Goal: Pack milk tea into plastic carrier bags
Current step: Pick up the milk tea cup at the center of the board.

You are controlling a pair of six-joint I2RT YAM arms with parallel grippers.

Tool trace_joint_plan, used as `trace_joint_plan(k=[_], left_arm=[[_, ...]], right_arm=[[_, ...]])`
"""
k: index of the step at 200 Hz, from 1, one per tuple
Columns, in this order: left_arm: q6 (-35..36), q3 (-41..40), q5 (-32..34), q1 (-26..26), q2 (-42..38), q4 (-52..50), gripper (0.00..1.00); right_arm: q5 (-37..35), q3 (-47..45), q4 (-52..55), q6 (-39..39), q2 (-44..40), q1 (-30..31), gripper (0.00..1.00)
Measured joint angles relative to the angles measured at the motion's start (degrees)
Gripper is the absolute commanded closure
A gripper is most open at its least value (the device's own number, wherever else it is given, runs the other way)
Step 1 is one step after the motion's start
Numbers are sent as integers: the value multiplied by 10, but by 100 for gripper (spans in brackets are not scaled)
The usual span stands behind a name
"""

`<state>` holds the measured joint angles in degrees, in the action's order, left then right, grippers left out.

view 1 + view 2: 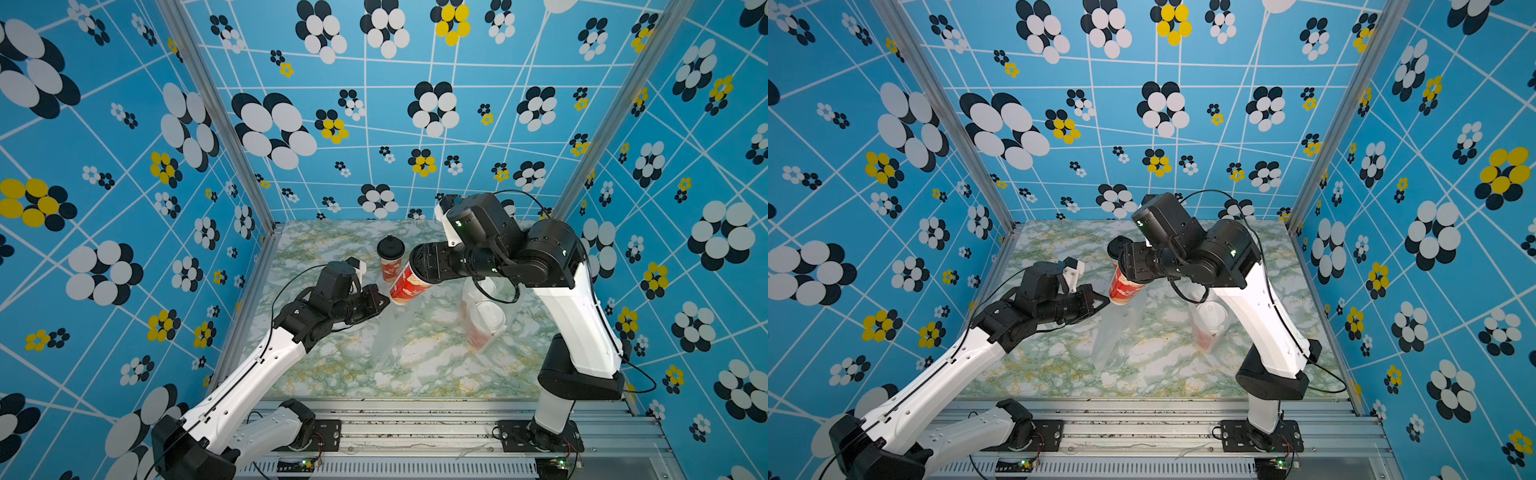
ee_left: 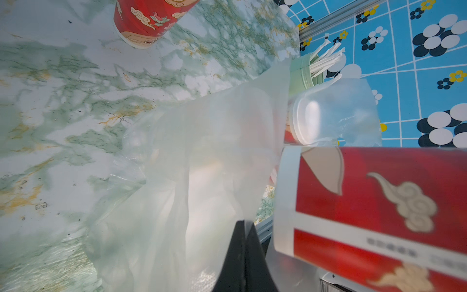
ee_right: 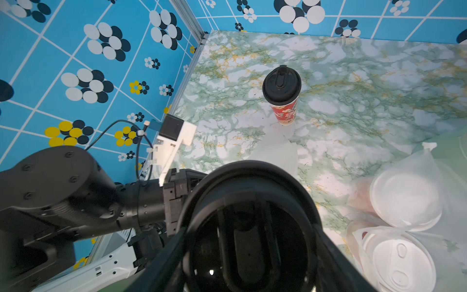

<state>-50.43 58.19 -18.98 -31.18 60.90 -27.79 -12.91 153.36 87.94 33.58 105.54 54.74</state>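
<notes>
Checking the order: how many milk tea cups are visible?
4: two white-lidded cups in one bag, a black-lidded cup standing at the back, a tilted cup in the right gripper. None seems hidden.

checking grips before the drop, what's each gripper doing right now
left gripper: shut, pinching the carrier bag edge.
right gripper: closed on a tilted black-lidded cup.

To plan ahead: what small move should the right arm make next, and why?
Probably lower the held cup into the empty bag: the right gripper holds it tilted near the bag, whose edge the left gripper pinches.
</notes>
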Motion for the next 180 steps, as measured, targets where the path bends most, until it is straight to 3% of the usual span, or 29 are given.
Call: trace_joint_plan(k=[51,135,180], left_arm=[[-8,-8,6,0,-7,4,100],[-15,-8,6,0,-7,10,100],[-21,-15,9,0,-7,12,100]], right_arm=[[-17,-5,15,3,-1,0,43],[42,-7,-31,18,-31,7,44],[38,-57,-45,18,-37,8,44]])
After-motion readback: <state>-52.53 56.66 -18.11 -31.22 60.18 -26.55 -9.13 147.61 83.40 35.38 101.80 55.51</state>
